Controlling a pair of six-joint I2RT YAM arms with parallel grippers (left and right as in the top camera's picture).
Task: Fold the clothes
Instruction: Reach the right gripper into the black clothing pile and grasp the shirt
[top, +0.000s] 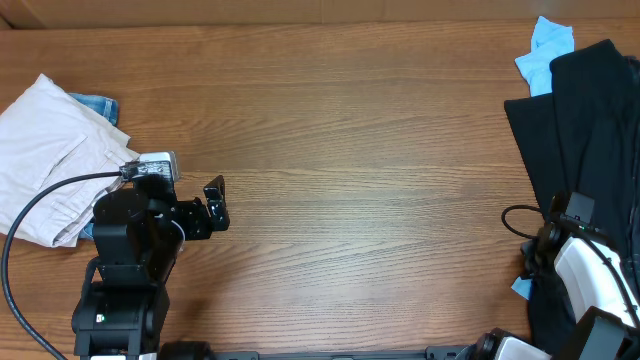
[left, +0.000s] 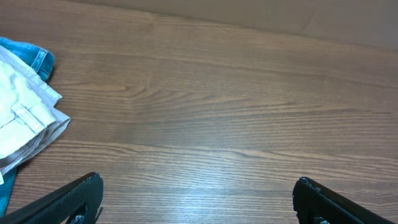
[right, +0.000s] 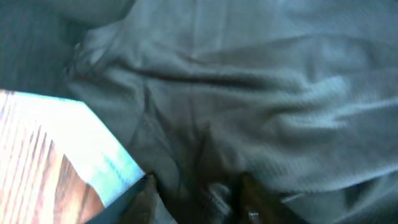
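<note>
The black shirt (top: 590, 120) lies crumpled at the table's right edge, with no lettering visible. My right gripper (top: 537, 252) is down on its lower left part. In the right wrist view the black fabric (right: 261, 93) fills the frame and is bunched between the two close-set fingers (right: 198, 190). A light blue garment (right: 81, 137) lies under the shirt's edge. My left gripper (top: 215, 203) hovers open and empty over bare wood, to the right of a folded white garment (top: 50, 150). Its fingers (left: 196, 186) are spread wide in the left wrist view.
Blue jeans (top: 95, 105) peek out from under the white garment (left: 25, 118) at the left; the jeans also show in the left wrist view (left: 34, 56). A light blue cloth (top: 545, 50) lies at the back right. The wooden table (top: 350, 150) spans the middle.
</note>
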